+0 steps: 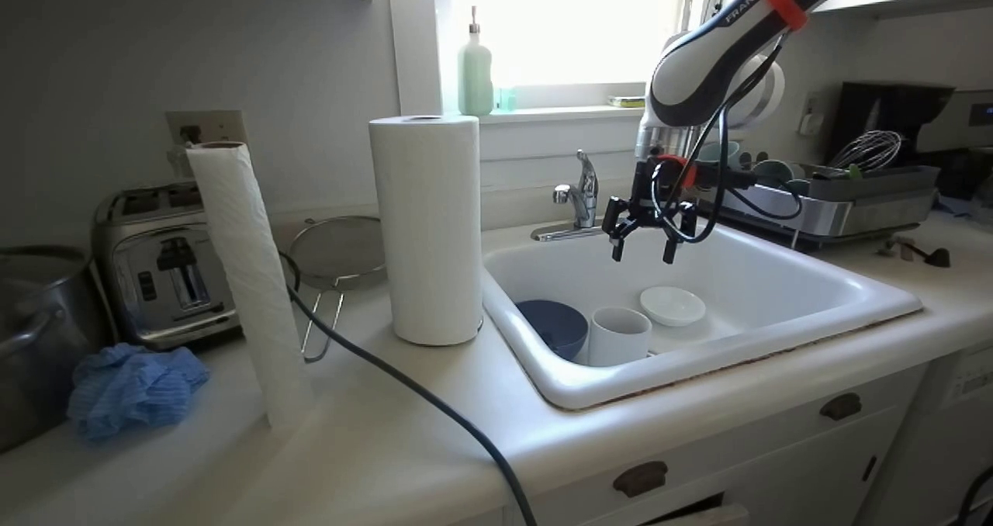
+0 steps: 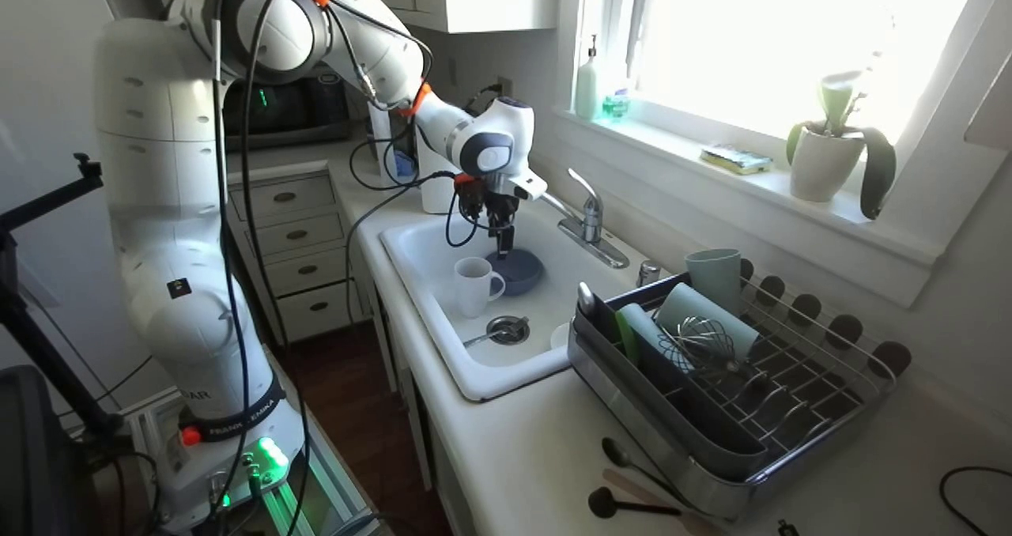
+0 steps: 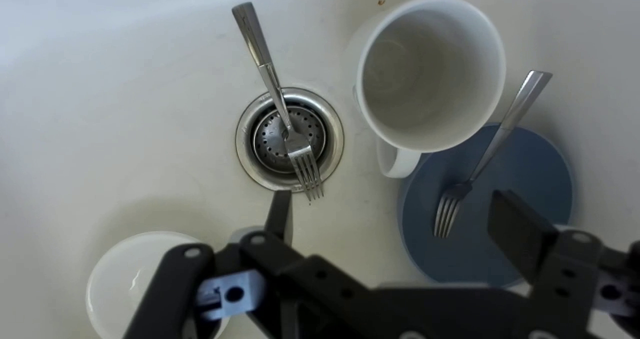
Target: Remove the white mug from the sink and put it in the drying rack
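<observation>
Hovering over sink (image 1: 737,353), gripper (image 1: 643,254) spread wide; white mug (image 2: 473,289) upright inside.

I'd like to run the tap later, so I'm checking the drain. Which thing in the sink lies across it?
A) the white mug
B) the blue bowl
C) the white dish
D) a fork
D: in the wrist view a fork lies over the drain, while the white mug stands apart from it.
</observation>
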